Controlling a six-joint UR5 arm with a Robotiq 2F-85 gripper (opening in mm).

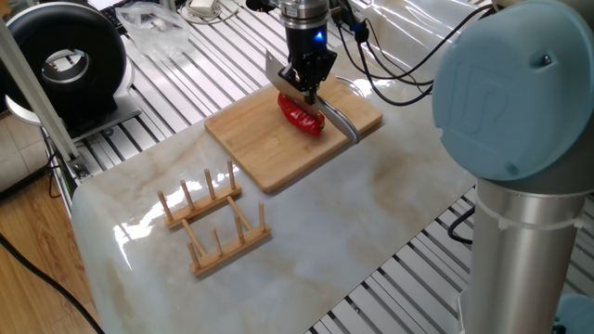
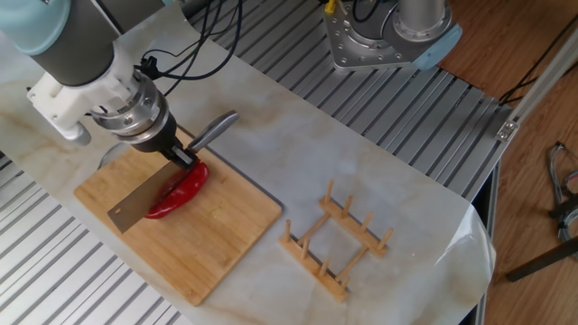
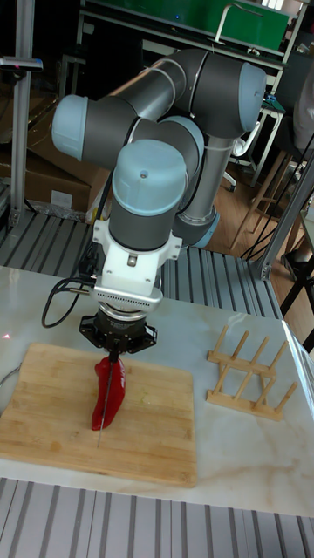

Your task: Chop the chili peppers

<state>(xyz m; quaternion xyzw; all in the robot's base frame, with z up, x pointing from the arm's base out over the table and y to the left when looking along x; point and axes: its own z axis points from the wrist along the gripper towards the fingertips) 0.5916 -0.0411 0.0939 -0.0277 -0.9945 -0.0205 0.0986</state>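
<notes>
your end effector (image 2: pixel 183 157) is clamped on a knife (image 2: pixel 143 200), blade lengthwise over the chili pepper (image 2: pixel 180 190), which lies on the cutting board (image 2: pixel 217 244) on the tabletop (image 1: pixel 390 195)

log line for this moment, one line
gripper: shut on knife | knife: blade along red chili | chili: whole, on cutting board | rack: beside board, untouched

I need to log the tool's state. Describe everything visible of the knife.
The knife is a flat rectangular steel blade with a curved grey metal handle. The gripper is shut on it near where blade meets handle. It is held edge-down, lengthwise over the red chili pepper on the wooden cutting board. Whether the edge touches the chili cannot be told.
</notes>
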